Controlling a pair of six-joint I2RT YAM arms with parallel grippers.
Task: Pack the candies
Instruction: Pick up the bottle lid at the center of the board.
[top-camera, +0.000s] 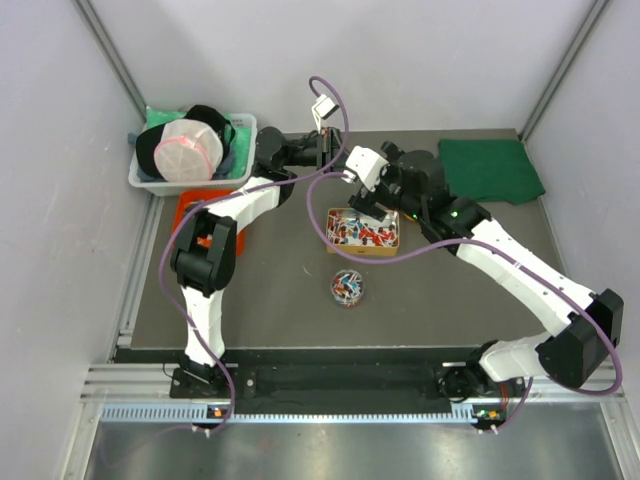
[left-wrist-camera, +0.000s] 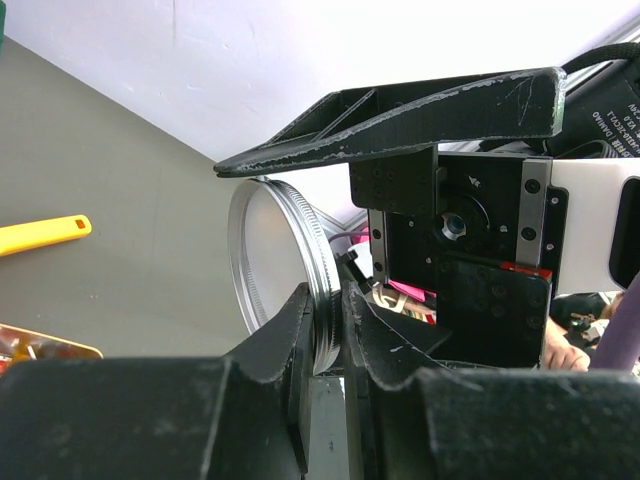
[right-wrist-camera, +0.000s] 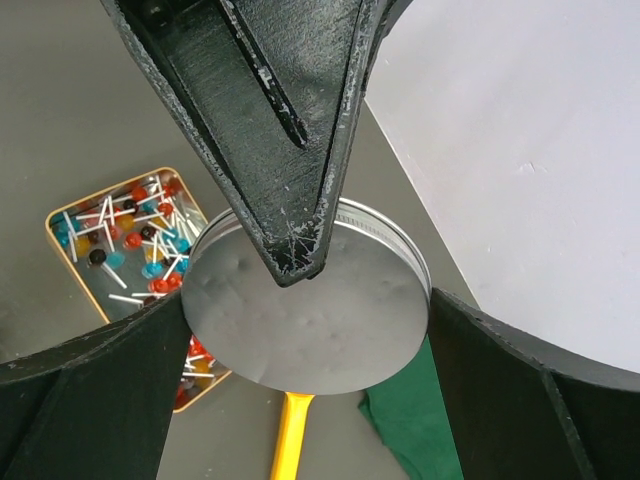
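Note:
The candies are small red, blue and yellow sweets on white sticks. Many lie in a gold tin (top-camera: 390, 245), also in the right wrist view (right-wrist-camera: 60, 240), and some fill a small clear jar (top-camera: 348, 288). A round silver metal lid (right-wrist-camera: 310, 320) hangs in the air over the back of the table. My left gripper (left-wrist-camera: 328, 310) is shut on its rim (left-wrist-camera: 322, 290). My right gripper (right-wrist-camera: 308, 298) spans the lid, with a finger against each side of its edge. Both grippers meet at the back centre (top-camera: 335, 158).
A yellow scoop handle (right-wrist-camera: 290, 440) lies on the table below the lid, also in the left wrist view (left-wrist-camera: 40, 235). A green cloth (top-camera: 490, 168) lies back right. A white bin (top-camera: 150, 180) of items stands back left, with an orange tray (top-camera: 190, 205) in front.

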